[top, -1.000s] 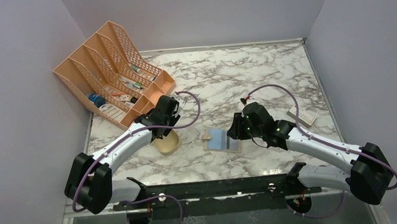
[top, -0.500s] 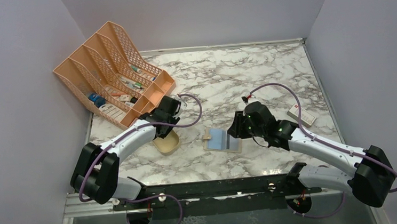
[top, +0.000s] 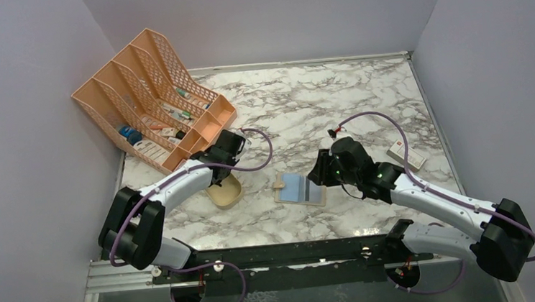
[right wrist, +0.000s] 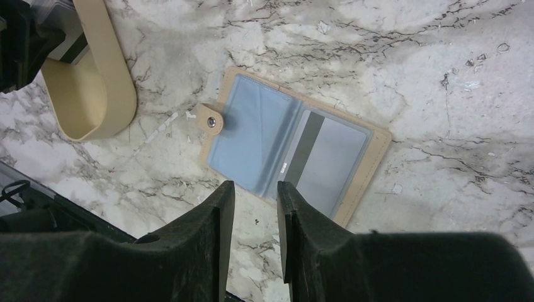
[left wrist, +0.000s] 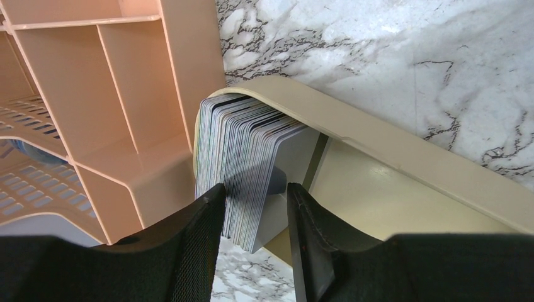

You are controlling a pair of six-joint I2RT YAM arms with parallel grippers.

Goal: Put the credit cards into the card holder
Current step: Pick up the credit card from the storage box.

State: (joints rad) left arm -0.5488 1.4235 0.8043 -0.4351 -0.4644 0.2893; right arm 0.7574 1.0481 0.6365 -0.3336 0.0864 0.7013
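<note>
A stack of several pale grey-blue credit cards stands on edge in the far end of a beige oval dish. My left gripper is open, with one finger on each side of the stack's lower corner and a gap on the right side. In the top view the left gripper is over the dish. The tan card holder lies open on the marble, a grey card with a dark stripe in its right pocket. My right gripper hovers open and empty over the holder's right side, as the top view also shows.
A large orange mesh file rack stands at the back left, right beside the dish; its wall is close to my left finger. A white box with a red mark lies at the right. Grey walls enclose the table.
The left arm's elbow has swung right and forward while its gripper stays at the dish. The right gripper has barely shifted. The card holder has not moved.
</note>
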